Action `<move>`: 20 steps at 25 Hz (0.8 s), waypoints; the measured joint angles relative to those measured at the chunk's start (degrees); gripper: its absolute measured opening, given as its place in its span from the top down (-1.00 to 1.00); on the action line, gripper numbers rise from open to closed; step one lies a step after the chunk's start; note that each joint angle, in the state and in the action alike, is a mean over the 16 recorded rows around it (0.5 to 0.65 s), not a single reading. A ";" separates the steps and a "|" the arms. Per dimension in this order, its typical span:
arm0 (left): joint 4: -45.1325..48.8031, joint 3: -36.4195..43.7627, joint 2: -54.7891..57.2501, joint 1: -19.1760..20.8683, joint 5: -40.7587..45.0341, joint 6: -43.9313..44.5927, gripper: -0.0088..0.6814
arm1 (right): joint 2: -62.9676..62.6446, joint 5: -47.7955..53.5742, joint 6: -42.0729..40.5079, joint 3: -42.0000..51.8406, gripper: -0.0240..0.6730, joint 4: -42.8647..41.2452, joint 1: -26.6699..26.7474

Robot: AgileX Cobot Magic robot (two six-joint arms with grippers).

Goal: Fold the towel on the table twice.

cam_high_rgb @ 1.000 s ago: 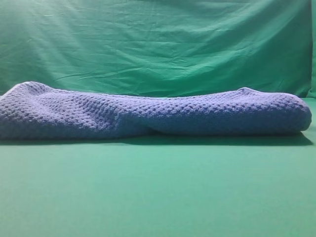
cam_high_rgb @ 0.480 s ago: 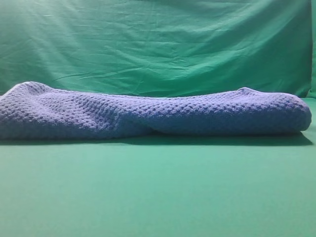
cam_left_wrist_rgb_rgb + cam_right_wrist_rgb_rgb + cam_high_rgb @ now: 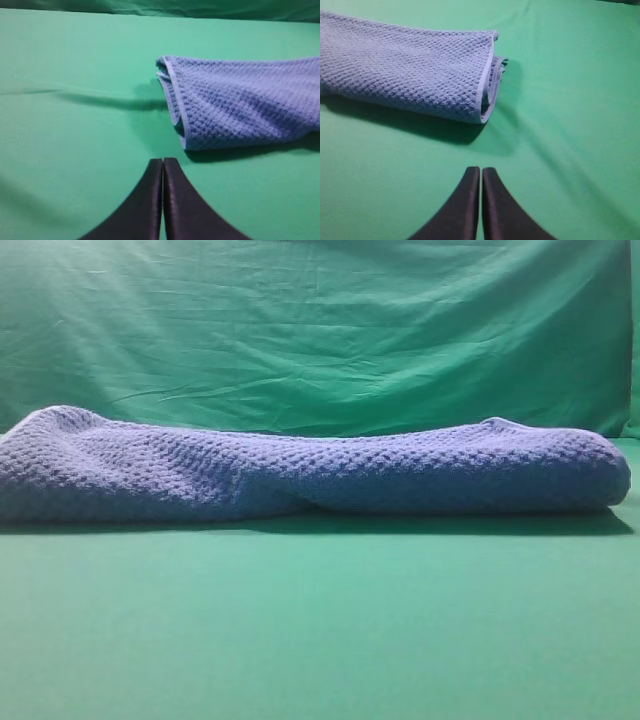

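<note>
No readable text, label or number anywhere in view.

The towel lies as a long folded roll across the table, the only obstacle, with bare green surface in front of it and past both its ends, and the backdrop close behind.
</note>
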 joint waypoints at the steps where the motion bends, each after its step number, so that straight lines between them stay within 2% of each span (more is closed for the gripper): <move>1: 0.15 0.53 0.00 0.00 -0.32 -0.01 0.97 | -0.10 -0.32 0.00 0.72 0.93 -0.60 0.00; 9: 0.26 3.16 0.00 0.00 -2.59 -0.06 0.97 | -0.93 -4.32 -0.41 6.16 0.93 -4.95 0.00; 20: -0.92 3.24 0.00 0.00 -2.82 -0.07 0.97 | -1.23 -5.77 -1.12 8.33 0.93 -5.11 0.00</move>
